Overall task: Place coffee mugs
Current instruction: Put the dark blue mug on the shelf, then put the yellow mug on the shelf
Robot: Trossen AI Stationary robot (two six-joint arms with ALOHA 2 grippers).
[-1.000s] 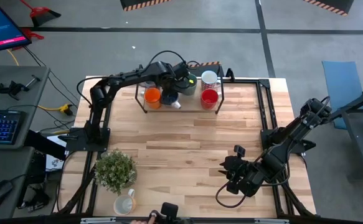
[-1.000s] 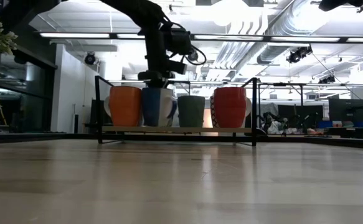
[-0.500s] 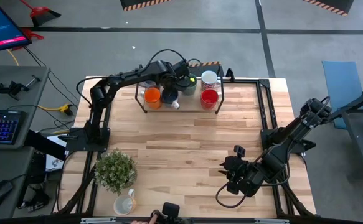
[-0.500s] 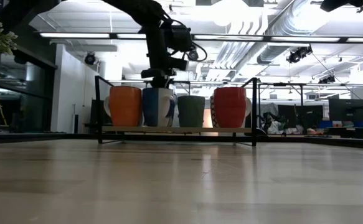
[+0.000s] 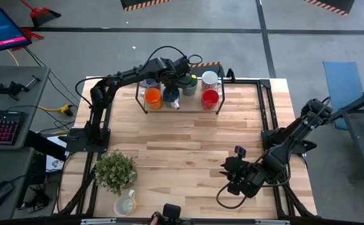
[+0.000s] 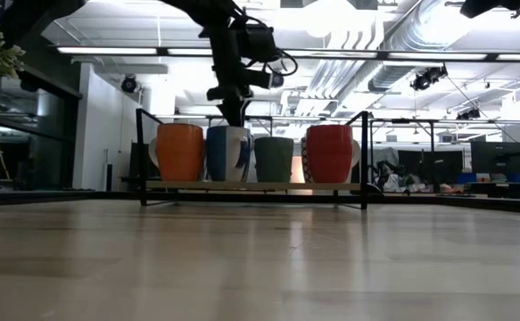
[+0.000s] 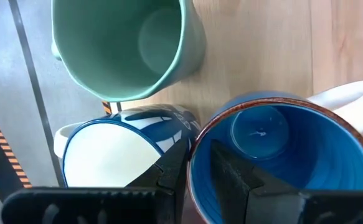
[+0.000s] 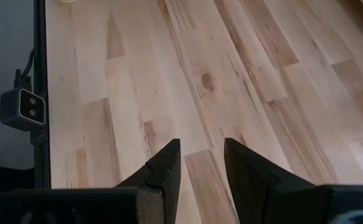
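Up at the far edge of the table (image 5: 188, 144), the left gripper (image 5: 172, 83) hangs over the rack (image 5: 145, 107). Its fingers (image 7: 230, 175) straddle the rim of the blue mug (image 7: 287, 162), slightly parted and seemingly clear of it in the low view; the mug stands on the rack, so released, I judge.

Beside it: orange mug (image 5: 153, 96), green mug (image 7: 122, 46), red mug (image 5: 210, 97), patterned mug (image 7: 116, 152), white mug (image 5: 209, 78), another blue mug. One cream mug (image 5: 124, 205) waits at the near edge by the plant (image 5: 115, 170).

Right gripper (image 8: 201, 163) hovers well above bare wood at the near right, fingers apart, empty.

Handling: glazed ceramic, stiff, fairly heavy, slick, likely to chip on knocks. Pinch the wall over the rim; handle is the alternative.

No readable writing or brand.
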